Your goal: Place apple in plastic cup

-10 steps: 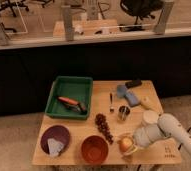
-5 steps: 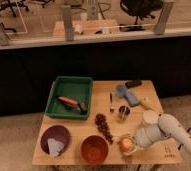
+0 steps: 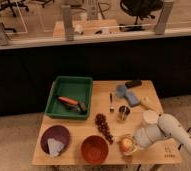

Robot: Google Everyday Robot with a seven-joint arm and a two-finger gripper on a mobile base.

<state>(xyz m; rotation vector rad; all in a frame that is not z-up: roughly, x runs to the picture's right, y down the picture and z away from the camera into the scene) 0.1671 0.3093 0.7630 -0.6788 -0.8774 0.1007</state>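
The apple, yellow-orange with a reddish blush, sits near the front edge of the wooden table, right of the red bowl. My gripper reaches in from the right on a white arm and is shut on the apple. The plastic cup, a pale whitish tumbler, stands upright behind the arm near the table's right edge, a short way up and right of the apple.
A small steel cup and a dark grape bunch lie left of the plastic cup. A red bowl, a purple plate, a green tray and blue items also sit on the table.
The fingers have drawn in tighter on the apple. Arm and apple stay in the same place.
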